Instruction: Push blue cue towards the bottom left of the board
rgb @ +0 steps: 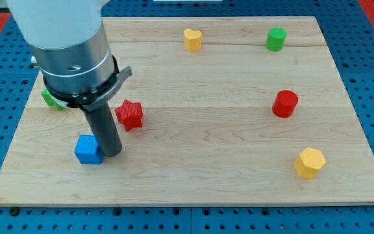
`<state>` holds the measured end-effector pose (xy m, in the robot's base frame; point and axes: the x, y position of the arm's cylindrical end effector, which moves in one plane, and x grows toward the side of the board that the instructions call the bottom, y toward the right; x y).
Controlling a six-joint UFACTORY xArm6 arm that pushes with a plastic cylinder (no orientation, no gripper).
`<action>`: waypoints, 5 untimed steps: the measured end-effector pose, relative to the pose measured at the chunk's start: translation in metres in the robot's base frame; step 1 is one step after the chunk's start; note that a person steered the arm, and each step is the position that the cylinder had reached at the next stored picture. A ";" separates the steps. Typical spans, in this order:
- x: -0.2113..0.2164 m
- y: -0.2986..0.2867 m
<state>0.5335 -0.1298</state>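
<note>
Pale smooth wooden board (226,169); perhaps matt plastic blue cube (87,150).

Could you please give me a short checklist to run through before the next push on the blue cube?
1. My tip beside the blue cube, on its right: ok.
2. Tip actually touching the cube: cannot tell.
3. Path to the view's bottom left free of blocks: ok.
4. Red star apart from the tip: ok.
5. Green block behind the arm, shape hidden: cannot tell.
6. Cube already at the bottom-left corner: not ok.

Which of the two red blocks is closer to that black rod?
The red star, just right of the rod above my tip. The red cylinder sits far off at the view's right.
</note>
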 end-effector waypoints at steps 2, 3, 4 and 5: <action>-0.002 -0.061; -0.013 -0.067; -0.055 -0.066; -0.075 -0.010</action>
